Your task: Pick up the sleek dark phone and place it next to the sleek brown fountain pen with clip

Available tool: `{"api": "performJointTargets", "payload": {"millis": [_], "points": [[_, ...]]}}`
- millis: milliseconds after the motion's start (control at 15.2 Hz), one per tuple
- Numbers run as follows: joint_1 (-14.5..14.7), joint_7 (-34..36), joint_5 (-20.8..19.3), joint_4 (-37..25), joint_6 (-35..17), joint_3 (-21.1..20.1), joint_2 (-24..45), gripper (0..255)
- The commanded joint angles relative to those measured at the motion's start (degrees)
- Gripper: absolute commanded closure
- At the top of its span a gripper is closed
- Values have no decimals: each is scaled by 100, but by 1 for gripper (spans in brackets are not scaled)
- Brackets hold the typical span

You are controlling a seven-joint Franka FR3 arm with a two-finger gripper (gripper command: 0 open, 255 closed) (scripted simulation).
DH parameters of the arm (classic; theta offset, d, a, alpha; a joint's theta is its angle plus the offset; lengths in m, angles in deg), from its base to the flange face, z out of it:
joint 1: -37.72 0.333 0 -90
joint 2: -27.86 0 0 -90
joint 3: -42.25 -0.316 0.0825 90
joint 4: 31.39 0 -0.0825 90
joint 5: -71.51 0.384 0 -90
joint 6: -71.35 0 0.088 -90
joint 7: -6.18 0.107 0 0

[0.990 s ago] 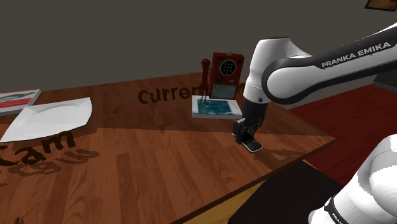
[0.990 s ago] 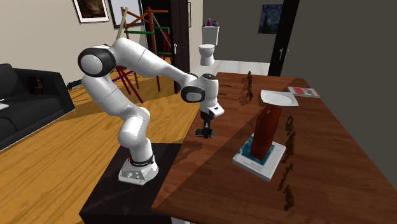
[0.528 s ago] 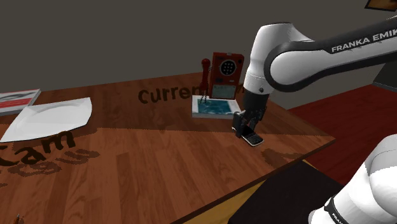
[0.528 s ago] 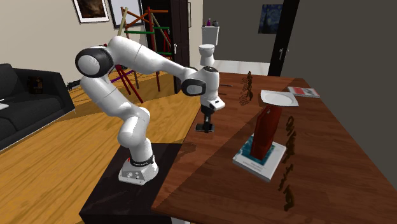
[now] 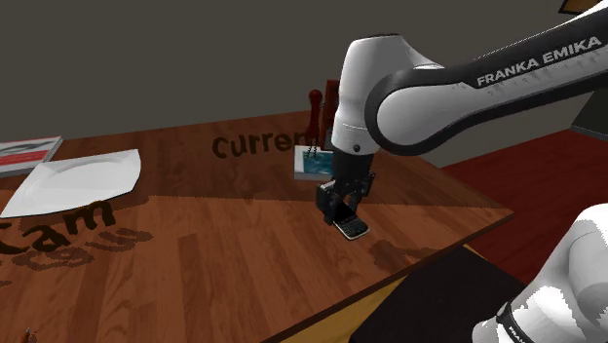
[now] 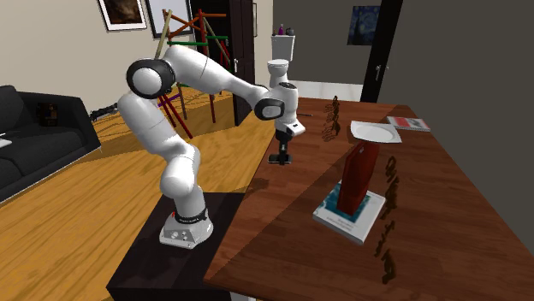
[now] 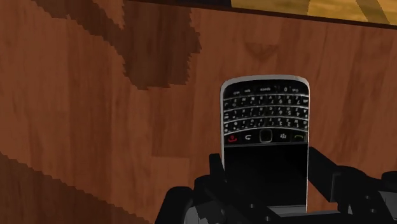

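1. Clearly, nothing has been disturbed at the shoulder view's left: the magazine [image 5: 24, 154] and the white sheet [image 5: 80, 179] are found lying on the table [image 5: 214, 273] just as they were a second ago.
2. Toward the middle, the gripper [image 5: 341, 207] has been carried to the shoulder view's left, away from the table's corner. It is now seen in front of the blue book [image 5: 310, 166], and the phone [image 5: 352, 229] has been taken along with it.
3. In the wrist view the phone [image 7: 266, 127] is seen clamped by its screen end between the two fingers [image 7: 323, 175], with the keypad end projecting beyond them. The gripper [image 7: 267, 170] is thus closed firmly upon it. The phone appears to be held clear of the wood, since its shadow is cast apart from it.
4. Farther right, the red telephone [image 5: 316, 105] is now partly hidden behind the arm [image 5: 419, 88], and the spot near the corner from which the phone was lifted has been left bare.
5. From this it is judged that the pick-up has been accomplished and the carry is under way. The fountain pen cannot be made out with certainty, so the setting-down place is not known. The release beside it has not yet been made.
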Motion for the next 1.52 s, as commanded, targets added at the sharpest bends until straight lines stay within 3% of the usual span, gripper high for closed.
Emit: {"api": "performJointTargets", "payload": {"millis": [0, 396, 792, 1122, 1452], "points": [[39, 286, -39, -330, 2, -190, 299, 255], [171, 1238, -367, -1315, -62, -765, 1300, 255], [419, 2271, -1031, -2521, 46, -1176, 2465, 255], [866, 3073, -1696, -3742, 334, -1294, 3534, 255], [1528, 3681, -2288, -5237, 828, -1229, 4663, 255]]}}
